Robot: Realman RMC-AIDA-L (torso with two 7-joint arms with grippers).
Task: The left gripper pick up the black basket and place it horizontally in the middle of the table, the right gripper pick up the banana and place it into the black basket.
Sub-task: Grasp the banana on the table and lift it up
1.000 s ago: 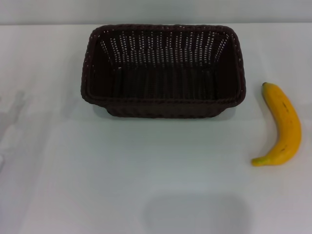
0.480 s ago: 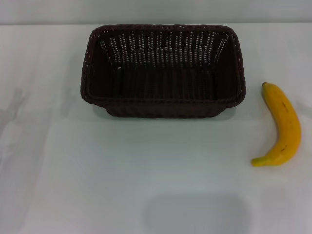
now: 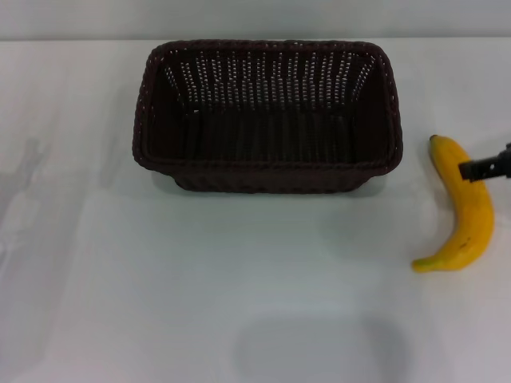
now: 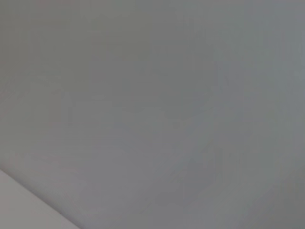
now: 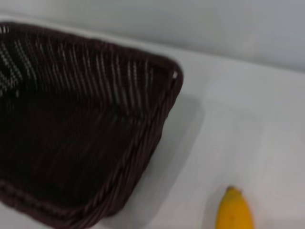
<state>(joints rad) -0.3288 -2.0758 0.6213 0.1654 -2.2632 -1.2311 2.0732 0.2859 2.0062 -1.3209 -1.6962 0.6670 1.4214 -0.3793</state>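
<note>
The table [image 3: 239, 279] is a plain white glossy top that fills nearly everything in front of the robot, meeting a pale grey wall in a straight line along its far edge. Soft greyish reflections lie on the left side of the surface, and a dim rounded shadow sits on the near part, roughly centred. The left wrist view shows only flat grey with a lighter wedge in 1 corner, and the left gripper appears in none of the views.

Toward the far middle of the table stands the black basket [image 3: 267, 116], upright with its long sides running across the robot's front. It is dark woven wicker with a braided rim, light showing through the openwork of its far wall, and its inside is bare. The right wrist view looks down on 2 rounded corners of the basket [image 5: 76, 143] and the white surface beside it.

To the right of the basket, apart from it with a strip of bare table between, lies 1 banana [image 3: 465, 203], yellow with small brown specks, its dark end pointing away and its greenish stem nearer the robot. Its tip also shows in the right wrist view [image 5: 233, 212].

At the far right edge the right gripper [image 3: 487, 166] reaches in as a thin black finger, its tip over the banana's upper part. Its claw is apart; I cannot tell whether it touches the fruit.
</note>
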